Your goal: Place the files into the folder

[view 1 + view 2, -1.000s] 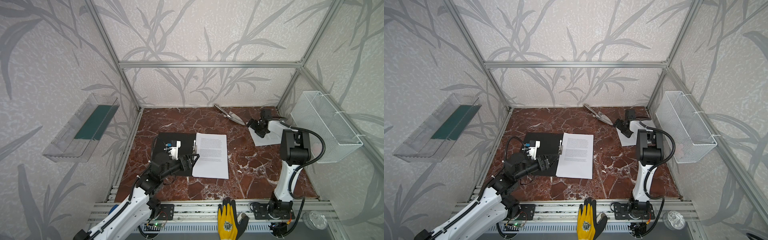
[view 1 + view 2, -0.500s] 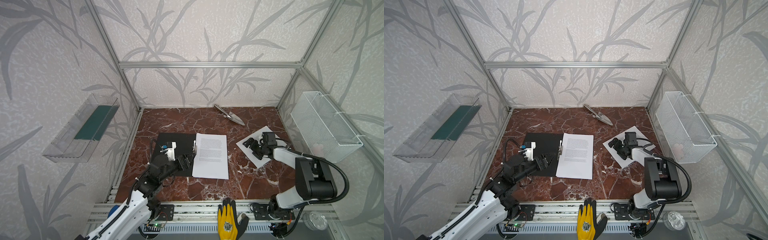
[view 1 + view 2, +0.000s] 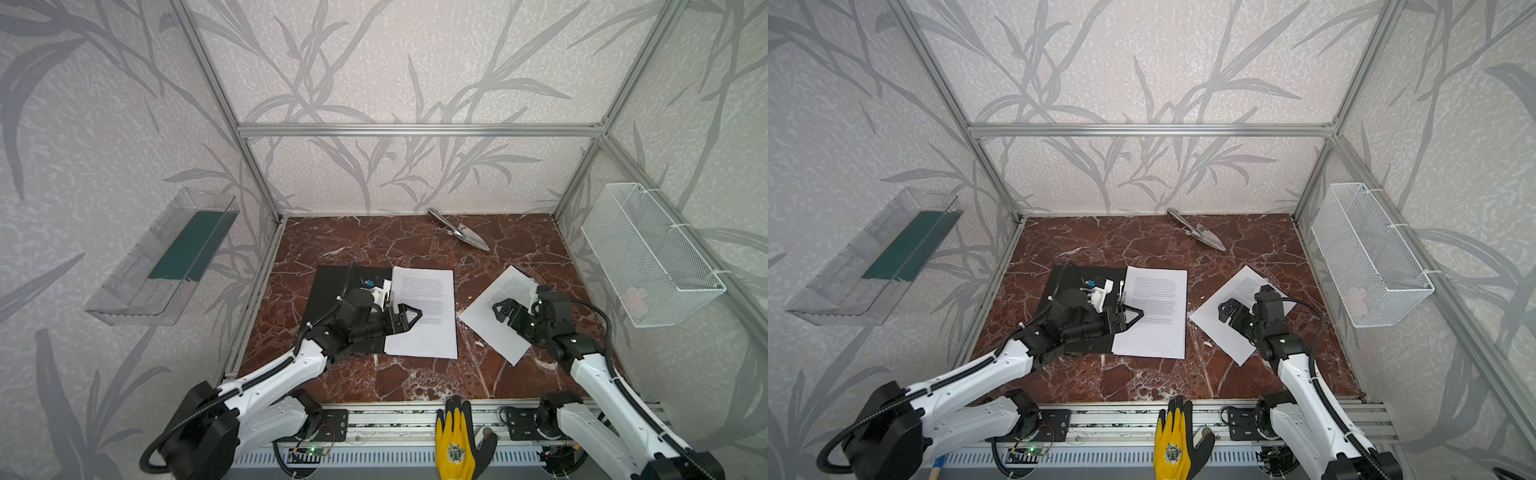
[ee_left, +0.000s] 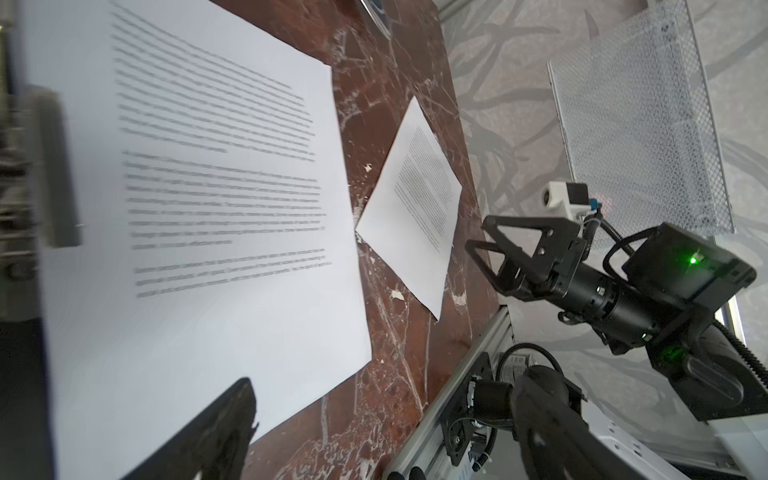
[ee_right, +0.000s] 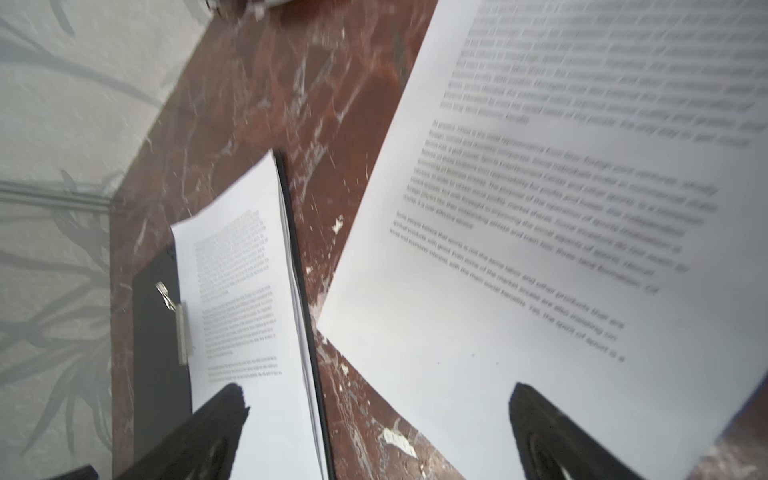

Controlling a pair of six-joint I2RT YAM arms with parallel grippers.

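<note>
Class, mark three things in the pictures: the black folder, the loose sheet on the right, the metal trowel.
folder (image 3: 327, 289), in a top view, bare left part
loose sheet (image 3: 488, 334), in a top view, blank near margin
trowel (image 3: 471, 237), in a top view, blade

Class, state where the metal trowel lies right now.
In both top views the trowel lies near the back wall, right of centre, beyond the angled loose sheet.

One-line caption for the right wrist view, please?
Open right hand over a loose printed sheet on the marble table; beyond, the black folder bearing more sheets.
</note>
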